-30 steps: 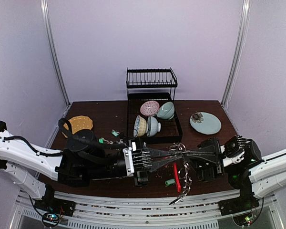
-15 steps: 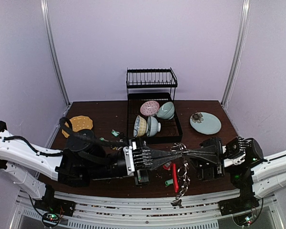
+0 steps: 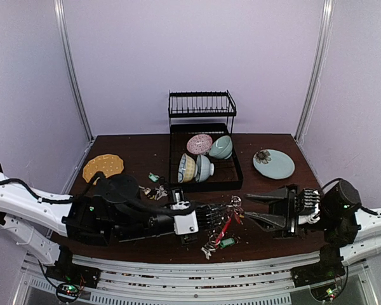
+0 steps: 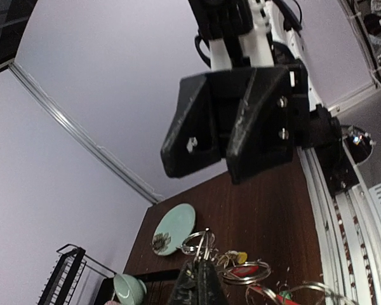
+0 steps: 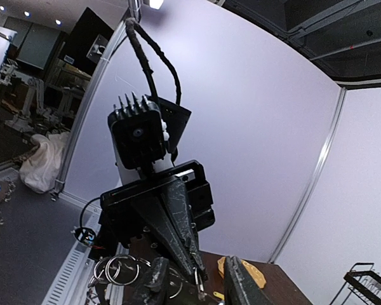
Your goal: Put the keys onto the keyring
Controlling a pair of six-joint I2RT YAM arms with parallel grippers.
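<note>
The keyring (image 3: 227,223), a silver ring with a red sleeve and many split rings, hangs at the table's front middle, its lower end on the wood. My left gripper (image 3: 233,204) is shut on a cluster of its split rings (image 4: 203,244), with yellow and red tags beside them. My right gripper (image 3: 247,208) is open just right of that cluster, touching nothing. In the right wrist view its fingers (image 5: 241,283) straddle the left gripper's tip (image 5: 200,273). A green-tagged key (image 3: 227,242) lies by the ring. Loose keys (image 3: 153,177) lie at the middle left.
A black dish rack (image 3: 203,159) with several bowls stands at the back middle. A pale green plate (image 3: 273,164) lies at the back right and a yellow plate (image 3: 103,166) at the back left. The table's front edge is just below the keyring.
My right gripper has opened, let go of the ring and drawn back to the right. The left gripper has dropped lower with the keyring, which now hangs shorter, bunched on the table.
</note>
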